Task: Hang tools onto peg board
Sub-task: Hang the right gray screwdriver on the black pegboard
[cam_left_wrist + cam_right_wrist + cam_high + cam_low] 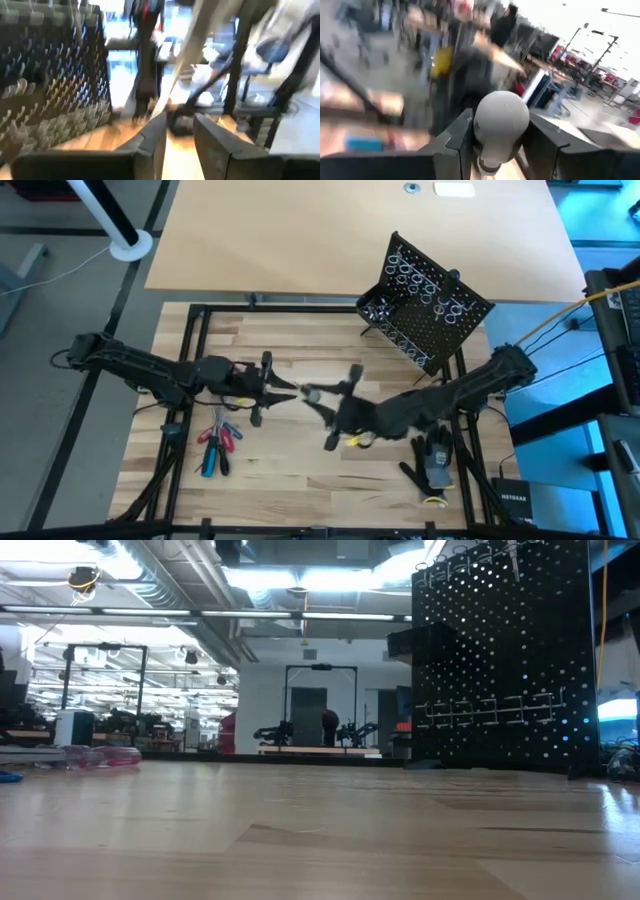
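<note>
Over the table's middle my right gripper alone has one tool [300,392], held above the wood. My left gripper [290,392] reaches in from the left and my right gripper [310,393] from the right, and only the right one is shut on the tool. The tool has a rounded grey handle end [501,120]. More tools [215,442] with red and blue handles lie on the table below the left arm. The black peg board [425,305] stands at the far right, also seen as the peg board [500,650] and the peg board [50,75]. Neither gripper appears in the low view. My left gripper comes level from the table's left. Nothing sits between its two fingertips, and the view beyond them is blurred. The tool is clear of the table. My right gripper pinches the tool's handle just below its rounded grey end [492,150] between its two fingers. It comes roughly level from the table's right. The grey end sticks out past the fingers, and the tool is lifted clear of the table.
A black-and-grey work glove [435,460] lies near the front right, under the right arm. A black frame [200,310] borders the wooden table. A bare stretch of wood lies between the grippers and the peg board.
</note>
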Available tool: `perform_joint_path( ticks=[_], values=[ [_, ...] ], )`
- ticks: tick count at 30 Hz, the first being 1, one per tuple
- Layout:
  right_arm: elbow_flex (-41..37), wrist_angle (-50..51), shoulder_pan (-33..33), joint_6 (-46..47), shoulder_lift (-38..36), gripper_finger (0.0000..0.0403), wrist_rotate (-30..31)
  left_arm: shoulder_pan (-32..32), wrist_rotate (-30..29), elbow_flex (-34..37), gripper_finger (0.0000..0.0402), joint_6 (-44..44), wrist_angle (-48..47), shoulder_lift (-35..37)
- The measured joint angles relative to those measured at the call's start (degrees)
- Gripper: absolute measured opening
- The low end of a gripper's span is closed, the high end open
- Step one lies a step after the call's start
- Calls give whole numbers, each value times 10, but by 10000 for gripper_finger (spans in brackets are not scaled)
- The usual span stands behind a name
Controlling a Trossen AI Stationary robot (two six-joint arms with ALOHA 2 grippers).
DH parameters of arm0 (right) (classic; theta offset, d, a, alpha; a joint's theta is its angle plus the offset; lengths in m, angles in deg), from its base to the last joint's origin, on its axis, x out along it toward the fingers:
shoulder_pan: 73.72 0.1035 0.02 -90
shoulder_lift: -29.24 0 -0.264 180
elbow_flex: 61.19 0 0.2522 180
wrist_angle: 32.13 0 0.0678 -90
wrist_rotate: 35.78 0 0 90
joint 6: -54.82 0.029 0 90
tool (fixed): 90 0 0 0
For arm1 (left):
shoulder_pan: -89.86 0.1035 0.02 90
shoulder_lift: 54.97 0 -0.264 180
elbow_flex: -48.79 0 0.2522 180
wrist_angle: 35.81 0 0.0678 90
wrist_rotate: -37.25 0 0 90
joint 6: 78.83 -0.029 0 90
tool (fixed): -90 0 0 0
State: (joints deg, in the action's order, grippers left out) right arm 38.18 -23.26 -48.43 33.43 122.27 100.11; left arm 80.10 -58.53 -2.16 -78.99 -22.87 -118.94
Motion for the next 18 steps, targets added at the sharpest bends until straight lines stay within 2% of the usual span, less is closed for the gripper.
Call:
perform_joint_path(
  ticks=[5,8,11,15,18],
  values=[
    [31,13,-6,-10,1,133,14,0,5,-5,85,1,13,12],
    [47,37,-4,-32,7,133,47,1,5,-3,85,4,-7,11],
    [74,53,7,-31,-18,133,66,5,5,-2,85,-19,-23,21],
    [106,129,27,-11,-23,133,79,11,-15,-3,85,-40,-29,31],
    [140,182,51,-17,-18,133,154,19,-43,-3,80,-69,-26,44]
  ],
)
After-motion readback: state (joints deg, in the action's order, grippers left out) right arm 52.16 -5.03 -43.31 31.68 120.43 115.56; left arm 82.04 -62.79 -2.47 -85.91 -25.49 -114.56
